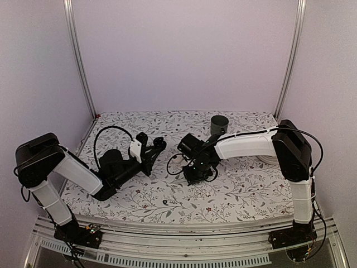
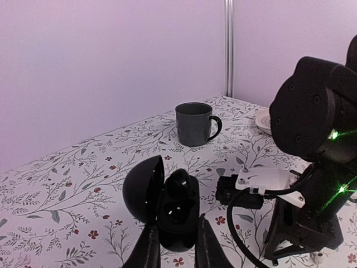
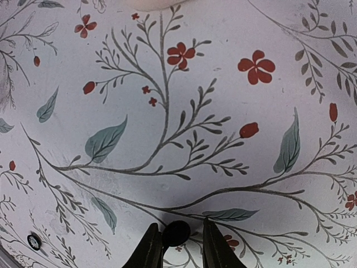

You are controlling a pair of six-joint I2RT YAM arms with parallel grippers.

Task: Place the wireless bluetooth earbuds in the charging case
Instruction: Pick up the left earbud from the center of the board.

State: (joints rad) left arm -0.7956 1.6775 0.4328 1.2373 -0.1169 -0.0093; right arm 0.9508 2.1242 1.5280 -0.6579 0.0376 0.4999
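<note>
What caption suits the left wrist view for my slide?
Left tool grips the open case, lid up; mug behind, right arm close at right.

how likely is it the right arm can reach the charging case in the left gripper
Probably yes. The right gripper, closing on an earbud, hangs close beside the charging case, which the left gripper holds with lid open; only bare tablecloth shows between them.

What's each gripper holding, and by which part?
The left gripper grips the open charging case by the sides of its base; the right gripper is still closing on one earbud across its sides.
</note>
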